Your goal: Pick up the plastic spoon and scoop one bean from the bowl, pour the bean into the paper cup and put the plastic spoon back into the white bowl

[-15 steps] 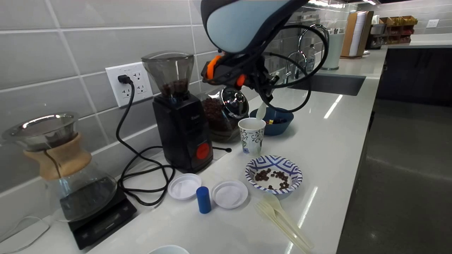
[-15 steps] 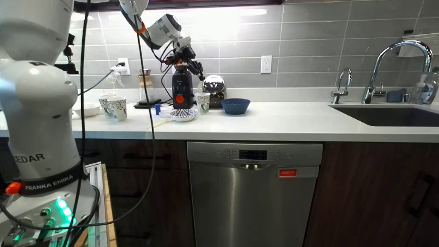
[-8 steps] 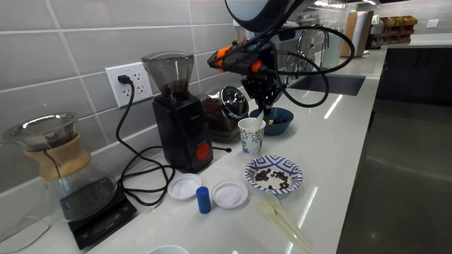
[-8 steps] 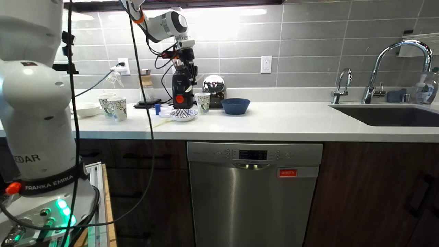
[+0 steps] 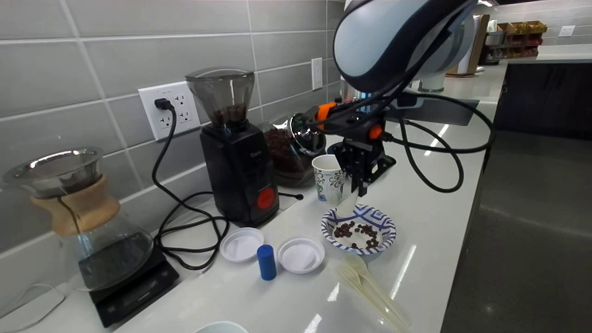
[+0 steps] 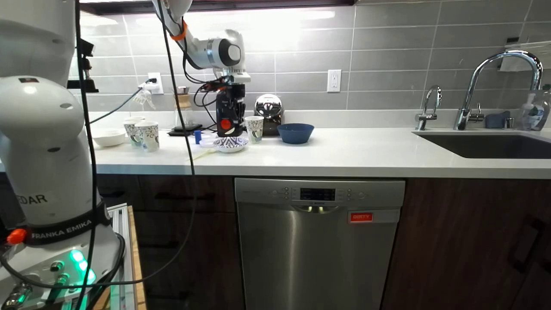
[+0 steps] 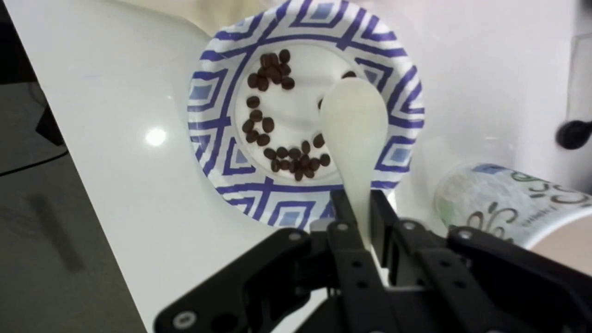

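In the wrist view, the white bowl (image 7: 296, 108) holds the beans (image 7: 268, 125); the end effector (image 7: 362, 212) grips the plastic spoon (image 7: 354, 120) by its handle, spoon head over the bowl's right half, no bean seen on it; the paper cup (image 7: 499, 203) stands just right of the bowl. Step in hand, as judged: to bring the spoon down into the bowl; whether to scoop or to leave it cannot be told. Recommended: descend slowly, clear the rim and press lightly, as the light-looking bowl could slide; if scooping, slip the tip under one lone bean. Count, left to right: further cups (image 6: 148, 137), at least two, well left of the bowl; loose utensils (image 5: 357, 264), two; blue cylinder (image 5: 267, 262), one; white discs (image 5: 301, 255), two; white bowl, one; beans, over twenty, some overlapping; held spoon, one; paper cup, one, beside the bowl; dark blue bowl (image 6: 295, 134), one, beyond it.
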Motion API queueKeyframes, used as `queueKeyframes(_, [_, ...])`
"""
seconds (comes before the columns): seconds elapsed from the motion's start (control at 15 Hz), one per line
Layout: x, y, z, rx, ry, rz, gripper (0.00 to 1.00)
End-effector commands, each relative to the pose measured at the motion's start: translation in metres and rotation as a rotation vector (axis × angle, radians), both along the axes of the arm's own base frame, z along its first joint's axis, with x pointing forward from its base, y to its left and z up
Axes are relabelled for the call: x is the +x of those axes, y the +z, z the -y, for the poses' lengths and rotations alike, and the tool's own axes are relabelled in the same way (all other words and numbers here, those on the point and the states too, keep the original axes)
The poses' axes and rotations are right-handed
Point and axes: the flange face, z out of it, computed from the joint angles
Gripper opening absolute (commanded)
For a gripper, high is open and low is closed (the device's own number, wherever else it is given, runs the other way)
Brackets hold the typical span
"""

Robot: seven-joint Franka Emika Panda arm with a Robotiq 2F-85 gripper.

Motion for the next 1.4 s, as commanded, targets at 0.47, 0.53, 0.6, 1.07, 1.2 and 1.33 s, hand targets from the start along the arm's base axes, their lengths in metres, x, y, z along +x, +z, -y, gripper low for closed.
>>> queueKeyframes(0.47, [-0.013, -0.047, 0.038, 0.116, 0.012, -0.132, 0.39])
queueKeyframes(0.53, [-0.012, -0.042, 0.04, 0.127, 0.013, -0.122, 0.4])
queueKeyframes(0.6, [-0.011, -0.039, 0.041, 0.131, 0.013, -0.116, 0.45])
queueKeyframes(1.07, [-0.029, 0.028, 0.042, 0.147, 0.266, 0.009, 0.93])
queueKeyframes(1.2, [-0.044, 0.043, 0.036, 0.131, 0.376, 0.033, 1.0])
queueKeyframes(1.33, [-0.053, 0.056, 0.025, 0.114, 0.485, 0.048, 1.0])
